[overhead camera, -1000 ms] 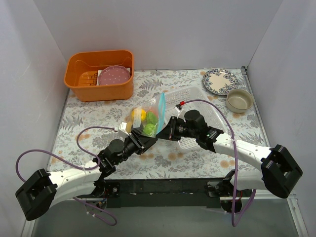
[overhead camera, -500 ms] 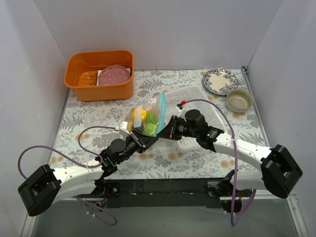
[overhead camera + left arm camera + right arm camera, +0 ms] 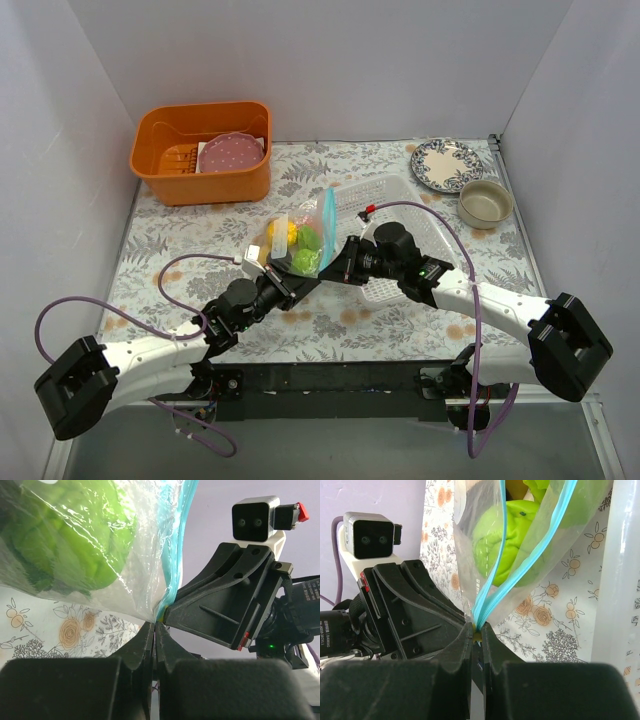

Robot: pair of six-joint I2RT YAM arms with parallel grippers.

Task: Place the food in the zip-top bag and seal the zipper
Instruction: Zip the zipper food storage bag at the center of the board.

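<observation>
Closed the left gripper [image 3: 154,626] on the bag [image 3: 145,580].
Went from part-open to pinched tight on the corner at the zipper's [image 3: 176,555] lower end, centre of the top view.

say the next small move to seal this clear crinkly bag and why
Probably slide the right gripper along the teal-blue zipper strip while the left gripper holds the clear bag's corner: both pinch the same end, and its two halves gape apart.
</observation>
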